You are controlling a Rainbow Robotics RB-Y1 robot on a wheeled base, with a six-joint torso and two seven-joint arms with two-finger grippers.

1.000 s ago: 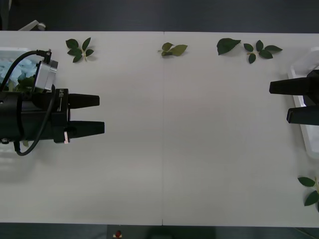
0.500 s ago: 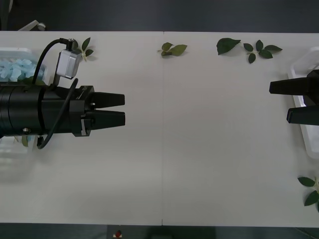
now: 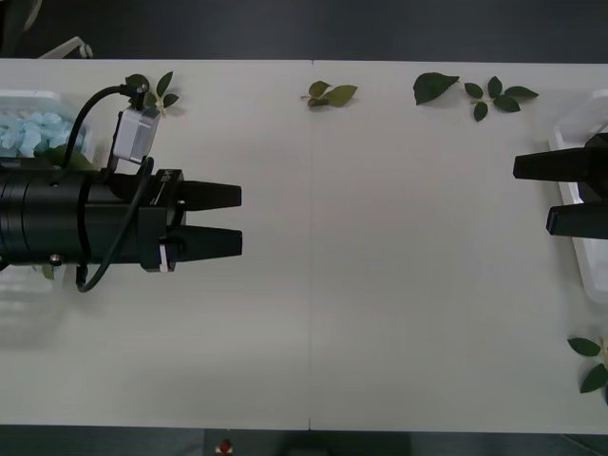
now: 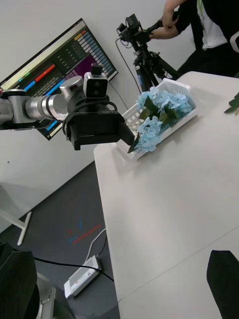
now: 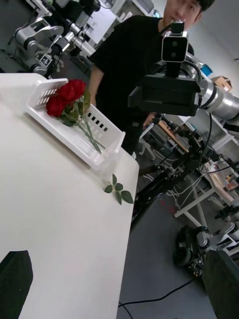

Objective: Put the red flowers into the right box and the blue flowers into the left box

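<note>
Fingers of the left gripper (image 3: 237,219) are black, tapered and spread wide, with a gap between them and nothing in it; they point toward the middle of the white counter (image 3: 380,285) from its left part. Behind this arm, at the far left edge, lies the left box (image 3: 28,97), and in it the blue flowers (image 3: 33,131) with their green leaves. From the right wrist camera the same tray (image 4: 181,87) stands at the counter's far corner, the pale blue clusters (image 4: 159,112) heaped inside and partly reaching over its near rim.

Along the far edge of the counter lie loose leaf sprigs: one (image 3: 152,93) just beside the left arm's camera block, one (image 3: 331,93) near the middle, and a larger group (image 3: 475,93) farther right.

The right gripper (image 3: 518,195) hangs at the right edge, its two black fingers spread and empty, above the middle of the right box's inner side. The left wrist camera shows this tray (image 5: 107,134) holding the red flowers (image 5: 67,97), blooms at one end, stems running along its length. Another leaf sprig (image 3: 591,361) lies at the near right corner.
</note>
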